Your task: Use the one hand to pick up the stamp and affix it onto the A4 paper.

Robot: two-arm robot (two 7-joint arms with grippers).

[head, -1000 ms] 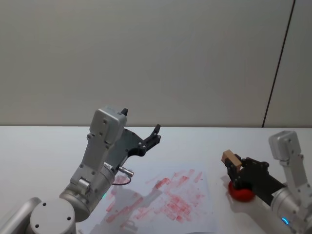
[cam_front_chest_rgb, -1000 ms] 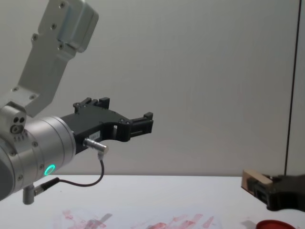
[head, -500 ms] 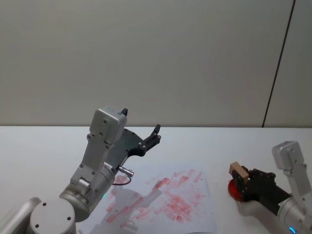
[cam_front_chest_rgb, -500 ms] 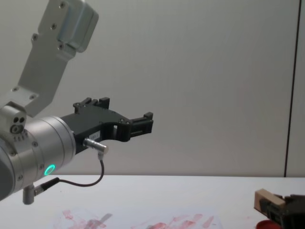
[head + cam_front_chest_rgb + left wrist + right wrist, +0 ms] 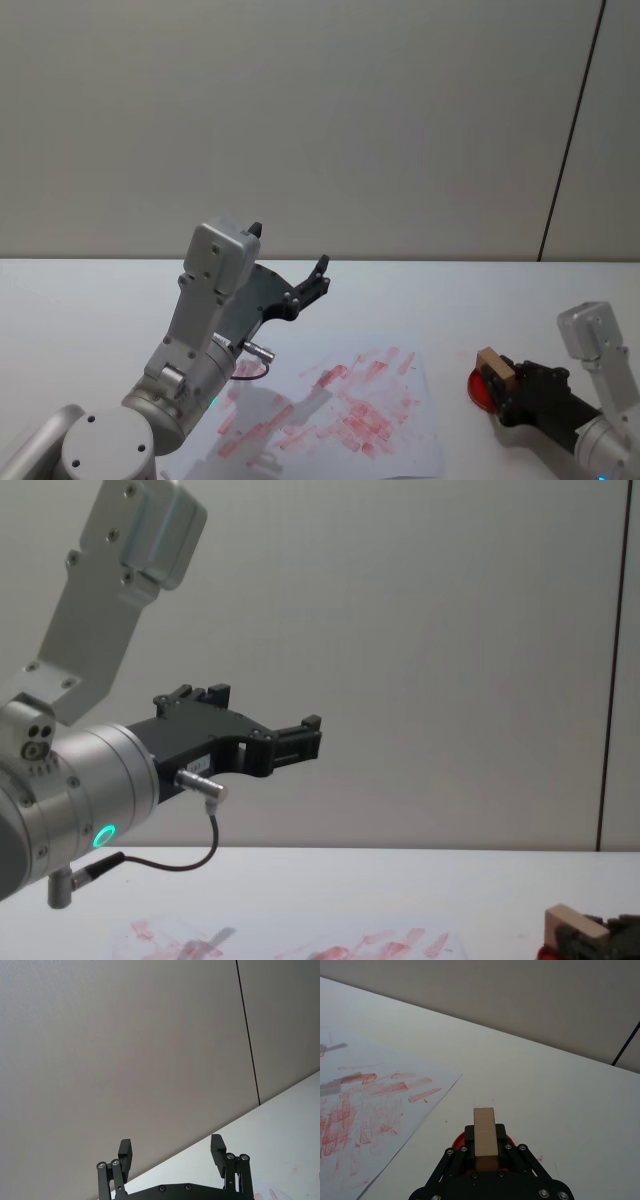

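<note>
My right gripper (image 5: 497,383) clamps the stamp (image 5: 494,364) over what seems the ink pad (image 5: 479,387), lower right; uneven inking could smear the paper (image 5: 400,430).

Red ink pad (image 5: 462,1136) mostly hidden under stamp (image 5: 485,1131); right pincer (image 5: 600,938) cut by frame edge.

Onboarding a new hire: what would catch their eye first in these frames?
Probably the A4 paper, covered in red prints at table centre. Next, the right hand low at the table's right, shut on the pale wooden stamp over the red ink pad. The left hand hangs raised and open above the sheet's left side.
</note>
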